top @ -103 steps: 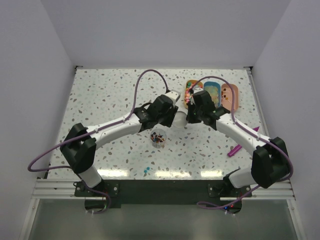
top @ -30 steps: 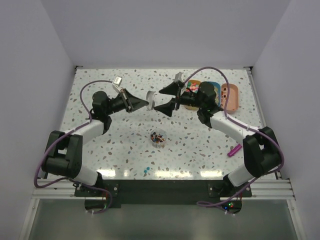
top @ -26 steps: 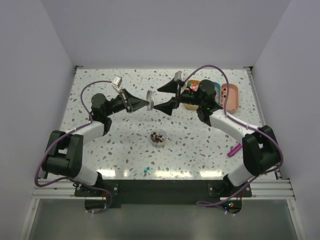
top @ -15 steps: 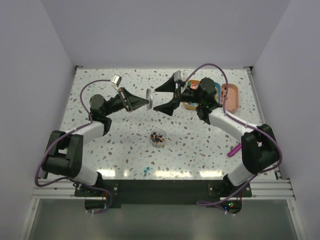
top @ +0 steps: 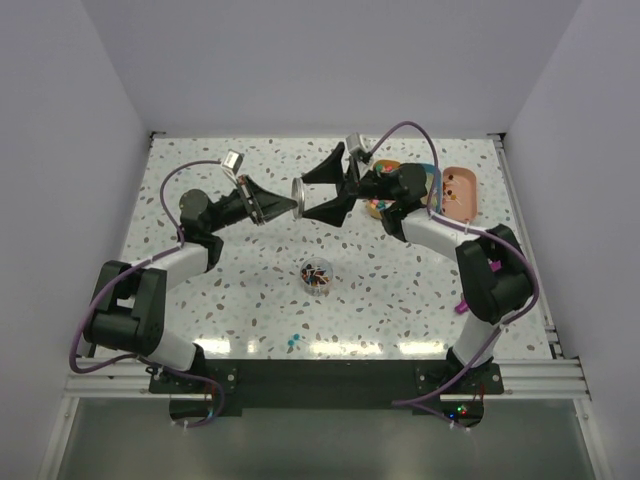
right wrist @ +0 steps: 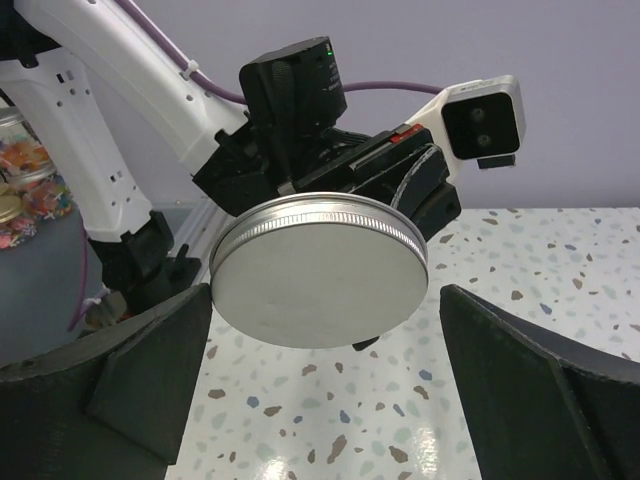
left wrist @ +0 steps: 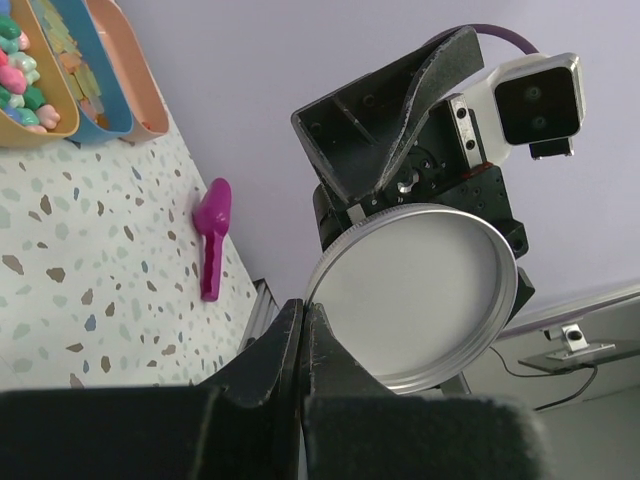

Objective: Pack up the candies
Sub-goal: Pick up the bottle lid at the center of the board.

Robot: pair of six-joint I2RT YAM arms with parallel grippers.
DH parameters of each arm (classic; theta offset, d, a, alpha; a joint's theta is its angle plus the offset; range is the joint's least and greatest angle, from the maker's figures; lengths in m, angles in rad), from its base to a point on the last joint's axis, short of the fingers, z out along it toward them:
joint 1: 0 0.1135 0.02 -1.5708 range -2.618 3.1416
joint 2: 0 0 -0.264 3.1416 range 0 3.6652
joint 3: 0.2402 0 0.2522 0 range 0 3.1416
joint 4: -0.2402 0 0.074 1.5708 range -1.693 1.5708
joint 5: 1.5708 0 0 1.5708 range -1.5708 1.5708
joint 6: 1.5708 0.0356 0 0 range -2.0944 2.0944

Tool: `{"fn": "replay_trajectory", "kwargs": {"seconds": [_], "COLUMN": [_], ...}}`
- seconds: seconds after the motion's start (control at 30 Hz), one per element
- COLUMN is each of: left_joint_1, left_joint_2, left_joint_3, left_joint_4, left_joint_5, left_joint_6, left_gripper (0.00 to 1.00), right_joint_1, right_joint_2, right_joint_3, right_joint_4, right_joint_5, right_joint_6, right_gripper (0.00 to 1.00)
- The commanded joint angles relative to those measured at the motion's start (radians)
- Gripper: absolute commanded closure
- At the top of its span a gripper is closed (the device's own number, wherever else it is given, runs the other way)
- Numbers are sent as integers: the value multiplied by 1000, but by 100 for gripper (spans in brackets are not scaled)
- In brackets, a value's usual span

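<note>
The candies (top: 317,272), a dark mix of tiny pieces, lie in a small clear jar (top: 318,281) standing open mid-table. High above the table, behind the jar, my left gripper (top: 293,206) is shut on the rim of a round silver lid (top: 300,190), which it holds on edge. The left wrist view shows the lid's hollow side (left wrist: 415,295) beyond the pinched fingertips (left wrist: 303,318). My right gripper (top: 320,195) faces it, open wide. Its fingers (right wrist: 150,380) stand either side of the lid's flat face (right wrist: 320,275) without touching it.
Three oval trays sit at the back right: an orange one (left wrist: 14,135) with pastel candies, a blue one (left wrist: 113,130), a pink one (top: 462,190). A purple scoop (left wrist: 211,235) lies near the right edge. Two blue candies (top: 292,341) lie near the front edge.
My right gripper has swung left toward the lid, so its open fingers now flank it. The left gripper has kept the lid almost still. Earlier both arms were low behind the jar.
</note>
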Motion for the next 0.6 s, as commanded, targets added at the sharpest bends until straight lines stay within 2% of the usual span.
{"fn": "replay_trajectory", "kwargs": {"seconds": [0.0, 0.23, 0.57], "left_joint_1": [1, -2, -10], "left_joint_2": [-13, -6, 1], "left_joint_3": [-5, -5, 8], "left_joint_4": [54, 64, 83], "left_joint_5": [5, 5, 19], "left_joint_6": [-5, -14, -17], "left_gripper": [100, 100, 100], "right_joint_1": [2, 13, 31], "right_joint_2": [-5, 3, 56], "right_joint_3": [33, 54, 94], "right_joint_4": [226, 219, 299], "right_joint_5": [-18, -46, -84], "right_joint_6": [77, 77, 178], "right_gripper": [1, 1, 1]}}
